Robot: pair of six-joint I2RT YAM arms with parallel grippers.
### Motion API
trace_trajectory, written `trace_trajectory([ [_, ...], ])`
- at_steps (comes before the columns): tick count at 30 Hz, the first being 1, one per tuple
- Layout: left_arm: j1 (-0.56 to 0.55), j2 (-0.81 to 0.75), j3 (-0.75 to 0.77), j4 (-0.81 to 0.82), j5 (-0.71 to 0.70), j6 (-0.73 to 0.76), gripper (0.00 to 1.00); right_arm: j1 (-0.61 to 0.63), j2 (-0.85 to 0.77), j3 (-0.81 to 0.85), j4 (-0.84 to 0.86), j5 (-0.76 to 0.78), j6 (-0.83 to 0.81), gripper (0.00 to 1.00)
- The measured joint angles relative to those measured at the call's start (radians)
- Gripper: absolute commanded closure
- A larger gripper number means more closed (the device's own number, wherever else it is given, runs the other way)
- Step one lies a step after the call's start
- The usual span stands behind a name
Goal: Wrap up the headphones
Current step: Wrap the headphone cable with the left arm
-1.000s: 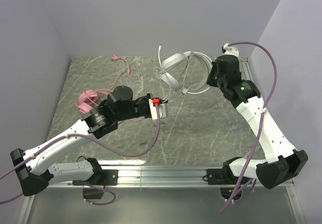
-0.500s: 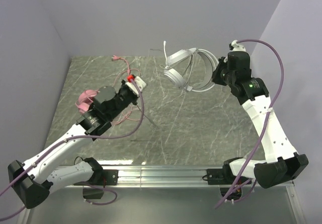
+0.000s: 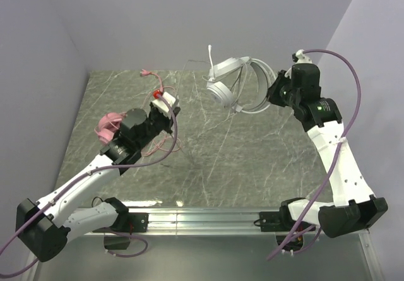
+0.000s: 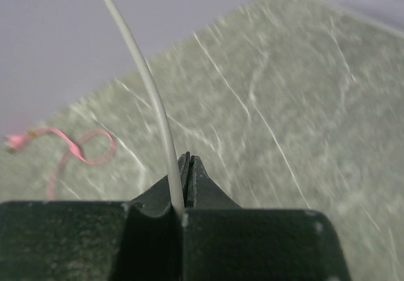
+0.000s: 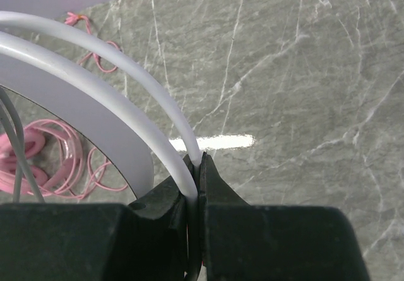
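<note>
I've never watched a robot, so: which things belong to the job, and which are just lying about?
Job: white headphones, held by the right gripper; thin cord, pinched by the left gripper; pink headphones; pink cord.
Just there: table; metal rail.

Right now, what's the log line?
left gripper: jaws shut on white cord | right gripper: jaws shut on white headset headband | pink headset: on table

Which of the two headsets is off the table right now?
The white-grey headset: the right gripper holds it raised, and the left gripper pinches its cord. The pink headset lies on the table at the left.
</note>
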Motion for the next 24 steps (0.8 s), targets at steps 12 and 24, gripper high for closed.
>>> trace_trajectory([
  [12, -0.072, -0.134, -0.222, 0.003, 0.142, -0.081, 1.00, -0.111, 0.049, 0.040, 0.010, -0.033, 0.130, 1.00],
  [24, -0.208, -0.160, -0.210, -0.119, 0.238, -0.087, 1.00, -0.204, 0.081, 0.022, 0.021, 0.088, 0.262, 1.00],
])
